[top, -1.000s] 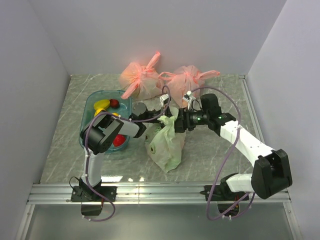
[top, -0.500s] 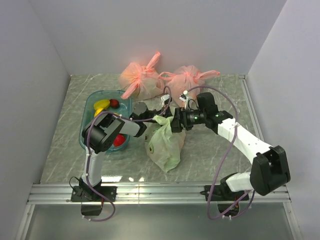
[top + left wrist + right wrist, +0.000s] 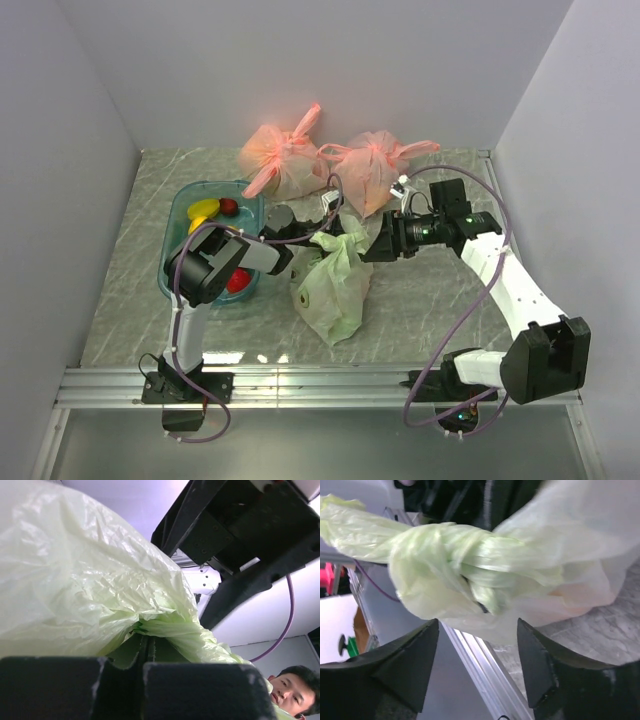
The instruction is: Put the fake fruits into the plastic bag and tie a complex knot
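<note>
Now the plastic bag [image 3: 333,290] is sitting mid-table, nearer than two pink bags [image 3: 283,160], with its knot [image 3: 465,575] bunching on top. The left gripper [image 3: 145,655] is clamping bag film left of the knot. The right gripper [image 3: 477,665] is gaping wide and empty, just right of it.

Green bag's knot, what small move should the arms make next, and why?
Probably open the left gripper and let go. The knot on the plastic bag looks bunched tight, the right gripper is open and clear of it, and the left one, shut on a green handle end, is the only grip on the bag.
</note>
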